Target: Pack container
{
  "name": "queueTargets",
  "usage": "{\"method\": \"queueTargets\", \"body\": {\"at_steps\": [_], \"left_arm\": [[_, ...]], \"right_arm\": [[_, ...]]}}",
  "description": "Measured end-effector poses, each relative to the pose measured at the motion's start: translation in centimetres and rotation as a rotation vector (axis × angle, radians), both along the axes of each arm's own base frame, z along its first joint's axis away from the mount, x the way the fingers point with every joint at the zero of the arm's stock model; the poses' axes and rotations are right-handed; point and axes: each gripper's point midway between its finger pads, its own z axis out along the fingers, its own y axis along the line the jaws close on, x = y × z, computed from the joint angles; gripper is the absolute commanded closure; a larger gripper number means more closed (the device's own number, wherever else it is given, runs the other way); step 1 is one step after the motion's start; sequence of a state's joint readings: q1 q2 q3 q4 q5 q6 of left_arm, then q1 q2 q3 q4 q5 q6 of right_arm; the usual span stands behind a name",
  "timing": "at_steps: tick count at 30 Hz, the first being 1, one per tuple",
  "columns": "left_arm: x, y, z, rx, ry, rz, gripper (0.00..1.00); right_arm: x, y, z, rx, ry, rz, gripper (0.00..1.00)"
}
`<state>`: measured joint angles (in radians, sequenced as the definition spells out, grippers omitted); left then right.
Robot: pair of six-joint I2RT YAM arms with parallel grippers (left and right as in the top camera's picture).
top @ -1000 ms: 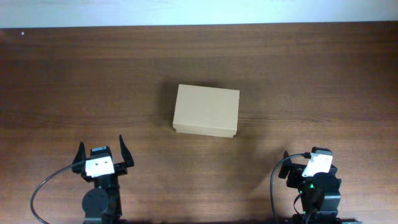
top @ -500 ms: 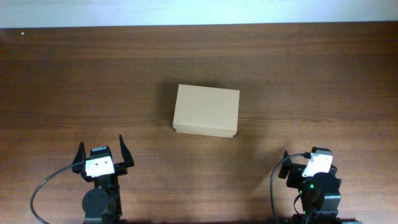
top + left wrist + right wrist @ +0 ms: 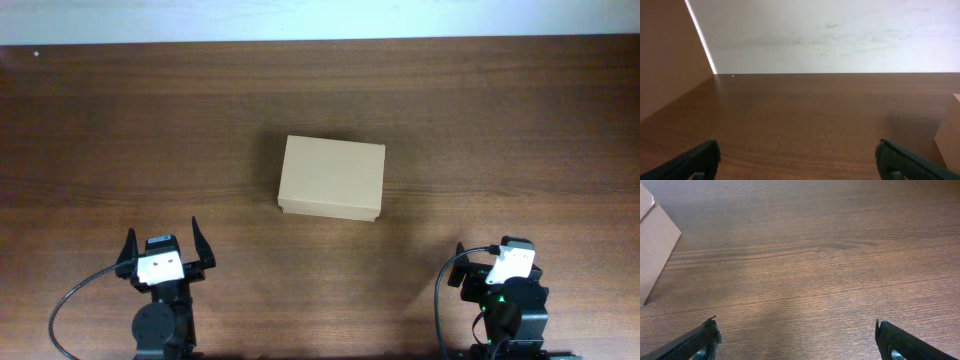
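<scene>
The container (image 3: 331, 178) is a plain tan cardboard box with its lid down, lying in the middle of the dark wooden table. My left gripper (image 3: 163, 234) is at the near left, well short of the box, open and empty. In the left wrist view its fingers (image 3: 797, 145) are spread wide, and a corner of the box (image 3: 950, 135) shows at the right edge. My right gripper (image 3: 500, 258) is at the near right. In the right wrist view its fingers (image 3: 795, 325) are spread wide and empty, with the box (image 3: 655, 250) at the far left.
A white wall (image 3: 840, 35) runs along the table's far edge. A brown side panel (image 3: 665, 60) stands at the left in the left wrist view. Black cables (image 3: 70, 310) loop beside each arm base near the front edge.
</scene>
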<state>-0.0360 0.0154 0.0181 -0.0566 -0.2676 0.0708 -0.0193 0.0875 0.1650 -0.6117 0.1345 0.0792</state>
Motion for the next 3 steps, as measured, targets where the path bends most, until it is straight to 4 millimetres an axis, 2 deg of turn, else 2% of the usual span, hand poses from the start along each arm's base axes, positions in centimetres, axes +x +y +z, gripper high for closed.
{"method": "queueTargets", "body": {"at_steps": [3], "left_arm": [[0.00, 0.00, 0.00, 0.000, 0.000, 0.000, 0.01]], "right_arm": [[0.00, 0.00, 0.00, 0.000, 0.000, 0.000, 0.01]]}}
